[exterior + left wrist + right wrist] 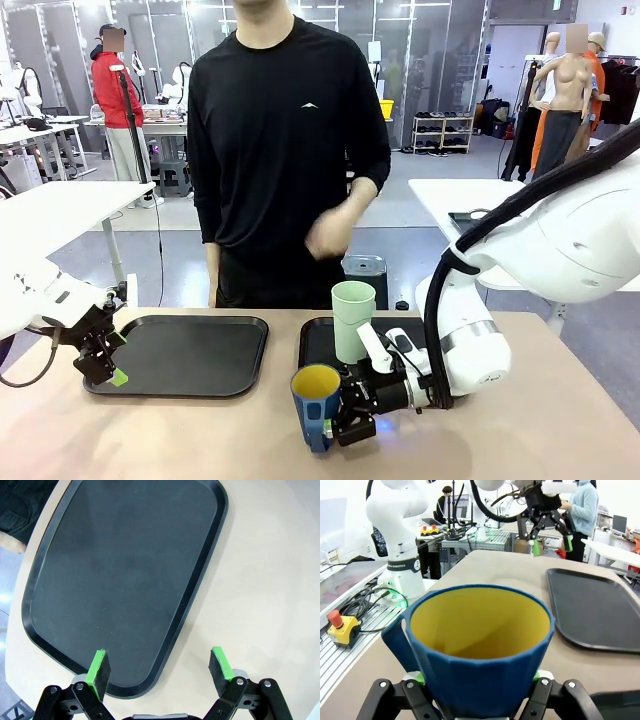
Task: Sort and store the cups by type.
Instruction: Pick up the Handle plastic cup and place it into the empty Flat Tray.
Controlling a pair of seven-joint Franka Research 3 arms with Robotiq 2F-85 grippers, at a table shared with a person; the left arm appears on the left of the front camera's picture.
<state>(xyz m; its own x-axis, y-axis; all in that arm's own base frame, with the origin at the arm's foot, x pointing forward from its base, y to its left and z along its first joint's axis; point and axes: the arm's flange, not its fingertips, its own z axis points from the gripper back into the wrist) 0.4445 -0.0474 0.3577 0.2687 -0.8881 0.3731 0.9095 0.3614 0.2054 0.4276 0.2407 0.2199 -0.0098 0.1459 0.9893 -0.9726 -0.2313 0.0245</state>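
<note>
Left end effector hovers with its jaws spread wide and holding nothing over the near corner of the left black tray. Right end effector is clamped on the dark blue cup, upright near the table edge. Behind it, the mint-green tumbler stands on the right tray.

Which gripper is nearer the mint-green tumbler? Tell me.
Right. The right gripper, shut on the blue cup, sits just in front of the mint-green tumbler; the left gripper hangs open at the left tray's left edge.
</note>
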